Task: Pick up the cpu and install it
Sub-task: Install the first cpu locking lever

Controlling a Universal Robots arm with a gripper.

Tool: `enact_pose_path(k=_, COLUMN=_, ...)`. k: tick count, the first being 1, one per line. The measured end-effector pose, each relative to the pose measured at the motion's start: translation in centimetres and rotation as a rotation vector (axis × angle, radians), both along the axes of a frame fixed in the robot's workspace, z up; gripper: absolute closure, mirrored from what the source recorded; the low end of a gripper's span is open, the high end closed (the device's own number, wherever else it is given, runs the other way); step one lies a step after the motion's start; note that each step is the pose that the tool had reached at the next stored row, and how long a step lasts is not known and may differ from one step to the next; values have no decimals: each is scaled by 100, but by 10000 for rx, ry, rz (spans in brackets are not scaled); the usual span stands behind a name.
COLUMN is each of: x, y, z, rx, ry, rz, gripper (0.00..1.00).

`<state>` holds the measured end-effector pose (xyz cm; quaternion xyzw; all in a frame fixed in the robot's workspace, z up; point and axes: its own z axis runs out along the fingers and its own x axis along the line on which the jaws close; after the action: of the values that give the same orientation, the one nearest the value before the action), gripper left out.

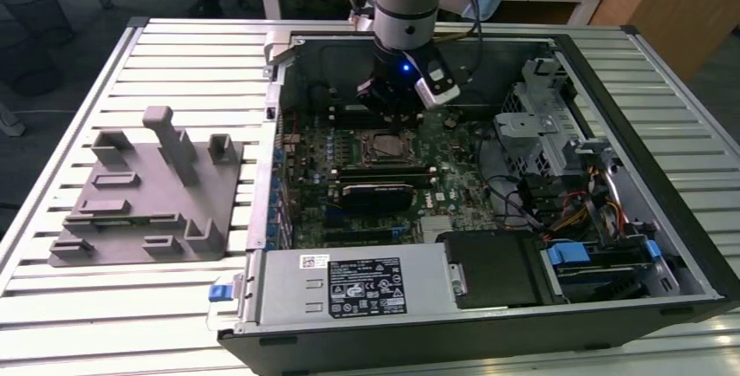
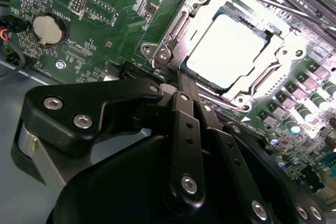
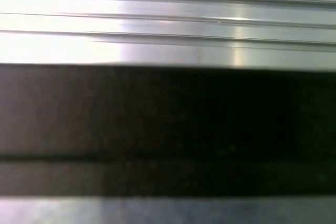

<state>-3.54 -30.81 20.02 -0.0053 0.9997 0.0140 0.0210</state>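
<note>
The cpu lies flat inside the socket on the motherboard, pale metal top upward (glaring under the light). The socket's frame hems it on all sides, so it looks seated rather than carried. The gripper hangs just over the socket's edge. Its fingers seem pressed together with nothing between them, which would fit a chip let go, though the angle is poor. The grey block sits on the worktop, well apart from the socket.
</note>
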Motion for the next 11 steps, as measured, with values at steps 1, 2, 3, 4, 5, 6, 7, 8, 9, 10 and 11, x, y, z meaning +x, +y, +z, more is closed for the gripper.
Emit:
enact_pose_path(k=1, x=0, y=0, z=0, rx=-51, ry=0, rz=0, gripper=89)
enact_pose_path(k=2, x=0, y=0, z=-2, rx=-76, ry=-1, rz=0, gripper=89)
enact_pose_path(k=3, x=1, y=0, z=-5, rx=-82, ry=0, rz=1, gripper=89)
enact_pose_path(k=4, x=1, y=0, z=-9, rx=-84, ry=0, rz=1, gripper=89)
enact_pose_path(k=5, x=1, y=0, z=-13, rx=-85, ry=1, rz=1, gripper=89)
enact_pose_path(k=6, x=1, y=0, z=-15, rx=-88, ry=2, rz=0, gripper=89)
enact_pose_path(k=7, x=0, y=0, z=-16, rx=-89, ry=3, rz=-1, gripper=89)
enact_pose_path(k=8, x=1, y=0, z=-18, rx=-89, ry=3, rz=-1, gripper=89)
enact_pose_path(k=9, x=1, y=0, z=-20, rx=-88, ry=3, rz=-2, gripper=89)
enact_pose_path(k=10, x=1, y=0, z=-20, rx=-88, ry=2, rz=-1, gripper=89)
enact_pose_path(k=11, x=2, y=1, z=-21, rx=-87, ry=2, rz=0, gripper=89)
